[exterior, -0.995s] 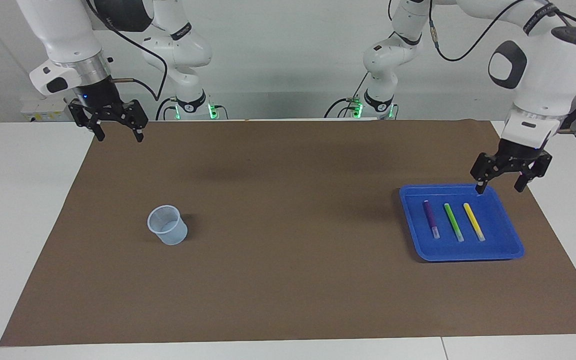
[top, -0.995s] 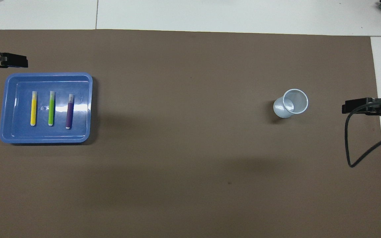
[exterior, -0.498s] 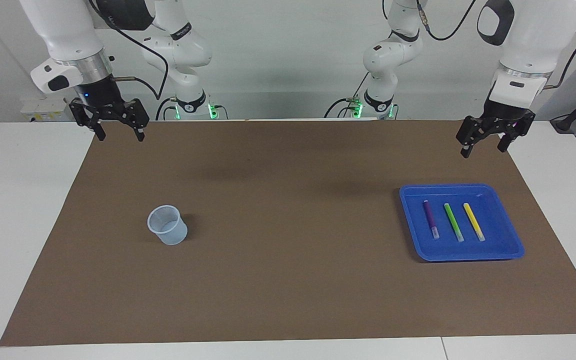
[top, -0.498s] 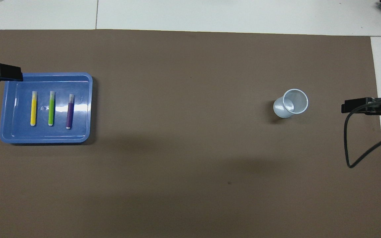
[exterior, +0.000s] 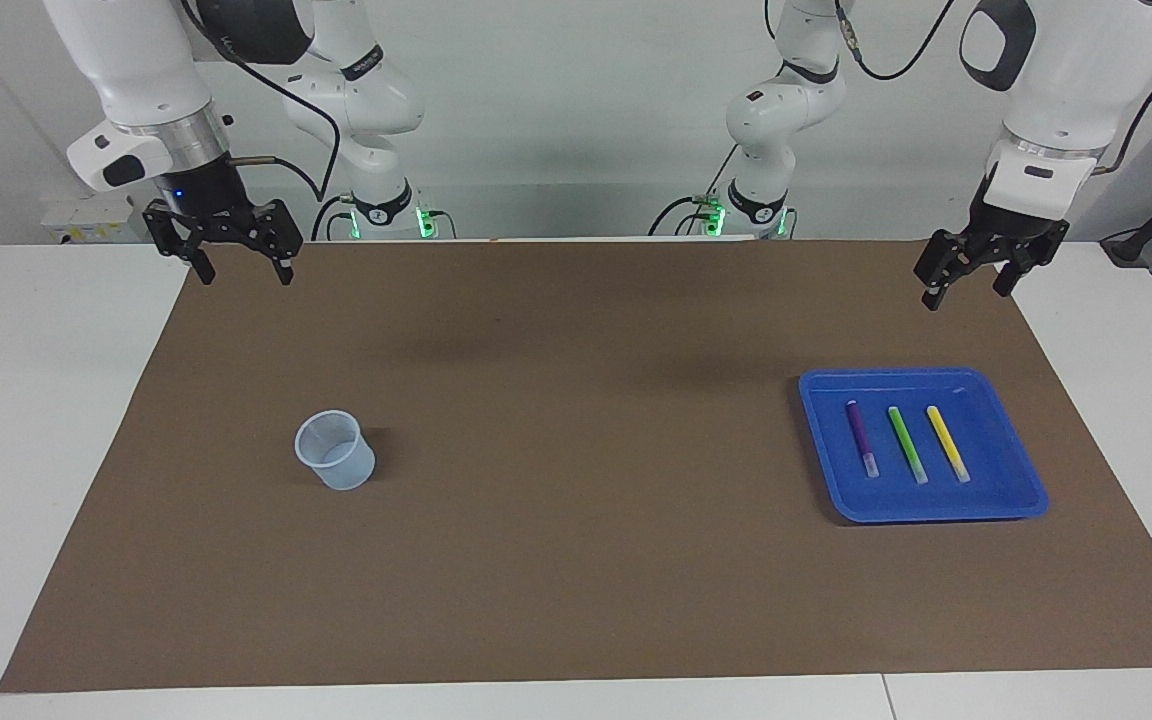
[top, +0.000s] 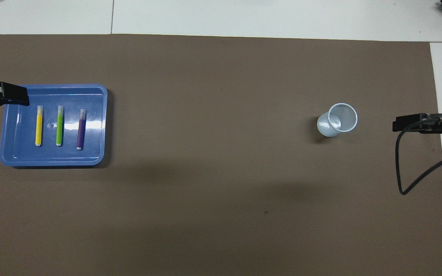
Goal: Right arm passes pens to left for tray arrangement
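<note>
Brown paper matting is covering the white table [exterior: 56, 420], and I am reading the scene from the tray [exterior: 1021, 500] outward. Purple pen [exterior: 861, 438], green pen [exterior: 906, 444] and yellow pen [exterior: 947, 443] are lying side by side inside it, parallel, not touching one another, pale caps pointing away from the robots. I judge the arrangement step as finished: no pen is showing anywhere outside the tray.

Left gripper [exterior: 966, 285] is hanging in the air over the mat, with the tray lying below it. Its fingers are spread wide and carrying nothing. Right gripper [exterior: 241, 268] is hovering over the mat's edge at its own end, jaws equally wide, empty; the clear cup [exterior: 335, 450] is standing upright well below it and toward the table's middle, apparently empty.

Next move, as I am judging it: nothing is calling for another handover; both arms only need to park. A check that the cup holds no pen would be prudent.
</note>
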